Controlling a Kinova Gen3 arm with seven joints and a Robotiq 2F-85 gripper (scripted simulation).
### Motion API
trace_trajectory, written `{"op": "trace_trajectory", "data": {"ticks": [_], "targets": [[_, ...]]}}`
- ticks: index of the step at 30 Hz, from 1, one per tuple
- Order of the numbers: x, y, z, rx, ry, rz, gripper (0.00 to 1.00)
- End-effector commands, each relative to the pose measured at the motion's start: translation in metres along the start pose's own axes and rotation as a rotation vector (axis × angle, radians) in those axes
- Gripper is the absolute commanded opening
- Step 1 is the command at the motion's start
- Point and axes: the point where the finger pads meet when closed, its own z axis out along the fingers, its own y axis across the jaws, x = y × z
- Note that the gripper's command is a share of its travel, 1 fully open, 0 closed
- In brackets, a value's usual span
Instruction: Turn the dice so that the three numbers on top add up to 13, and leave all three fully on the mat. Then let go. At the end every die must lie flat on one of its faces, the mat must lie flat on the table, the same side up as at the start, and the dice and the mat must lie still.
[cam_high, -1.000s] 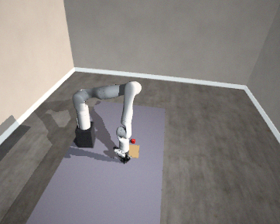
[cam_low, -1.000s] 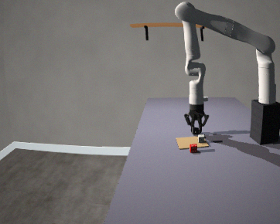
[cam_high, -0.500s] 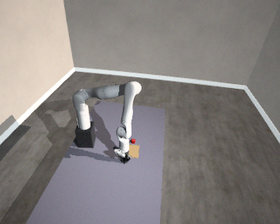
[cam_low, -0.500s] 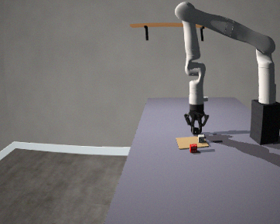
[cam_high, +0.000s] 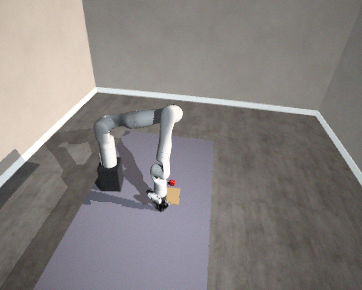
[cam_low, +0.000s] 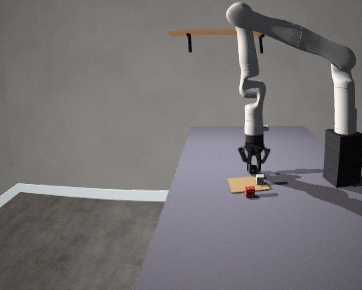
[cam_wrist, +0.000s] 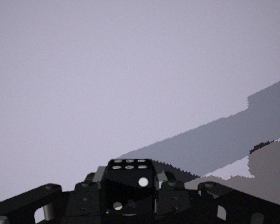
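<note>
My gripper is shut on a black die and holds it above the table, just beyond the far edge of the tan mat. In the wrist view the die shows several white pips on its top face. A white die lies on the mat, just below and to the right of the gripper. A red die lies at the mat's edge; I cannot tell whether it is fully on the mat. The black die is too small to make out in the top and exterior views.
The arm's black base block stands on the grey table beside the mat. A wooden wall shelf hangs high behind the table. The table's left edge drops to the floor.
</note>
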Motion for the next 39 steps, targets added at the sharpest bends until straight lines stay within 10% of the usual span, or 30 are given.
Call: {"op": "trace_trajectory", "data": {"ticks": [1, 18, 39], "targets": [[0.0, -0.001, -0.006, 0.003, 0.0, 0.0, 0.26], [0.0, -0.001, -0.096, 0.003, 0.0, 0.0, 0.26], [0.001, -0.001, -0.1, 0.003, 0.0, 0.005, 0.26]]}}
